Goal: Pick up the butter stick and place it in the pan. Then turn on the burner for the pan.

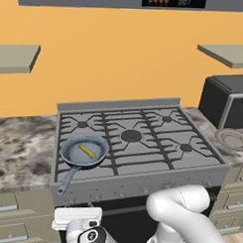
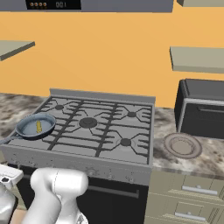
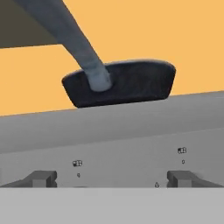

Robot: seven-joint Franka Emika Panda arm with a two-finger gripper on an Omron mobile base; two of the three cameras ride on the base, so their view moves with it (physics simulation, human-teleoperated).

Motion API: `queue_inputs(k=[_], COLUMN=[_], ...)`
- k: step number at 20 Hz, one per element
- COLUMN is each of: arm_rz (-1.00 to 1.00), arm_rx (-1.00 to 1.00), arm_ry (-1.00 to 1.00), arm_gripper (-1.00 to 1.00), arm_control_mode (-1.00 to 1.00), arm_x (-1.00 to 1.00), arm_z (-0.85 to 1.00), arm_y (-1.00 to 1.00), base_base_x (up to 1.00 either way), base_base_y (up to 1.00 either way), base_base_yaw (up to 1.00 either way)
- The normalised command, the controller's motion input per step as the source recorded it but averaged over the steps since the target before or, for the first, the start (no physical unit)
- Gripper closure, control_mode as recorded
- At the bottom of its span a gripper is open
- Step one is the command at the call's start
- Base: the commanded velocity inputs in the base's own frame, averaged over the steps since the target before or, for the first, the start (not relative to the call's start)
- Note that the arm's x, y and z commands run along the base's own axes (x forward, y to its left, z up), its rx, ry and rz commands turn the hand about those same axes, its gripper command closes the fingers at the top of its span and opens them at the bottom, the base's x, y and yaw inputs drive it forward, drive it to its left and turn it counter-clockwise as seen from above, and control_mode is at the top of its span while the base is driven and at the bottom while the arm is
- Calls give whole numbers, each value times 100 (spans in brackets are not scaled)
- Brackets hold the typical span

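Observation:
The grey-blue pan sits on the stove's front-left burner, its thin handle reaching over the front edge. The yellow butter stick lies flat inside the pan. My gripper is low in front of the stove, below the pan's handle and facing the grey front panel. Its fingertips stand wide apart and open, with nothing between them. The hand view looks up at the pan from beneath, and small knob markings show on the panel.
A round ribbed plate lies on the counter right of the stove. Behind it stands a black countertop oven. Drawers flank the stove below, and shelves hang on the orange wall.

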Motion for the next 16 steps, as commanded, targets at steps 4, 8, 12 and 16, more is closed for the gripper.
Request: queue_inputs(k=[4,8,12,16], arm_rz=[0,0,0,0], arm_rx=[0,0,0,0], arm_ry=[0,0,0,-2], arm_gripper=[-100,-100,-100,-100], arm_control_mode=[-100,-100,-100,-100], arm_x=[25,21,16,8], arm_z=[-31,-27,-29,-25], arm_y=[30,32,28,9], base_base_x=[0,0,0,0], base_base_y=[0,0,0,0], base_base_yaw=[0,0,0,0])
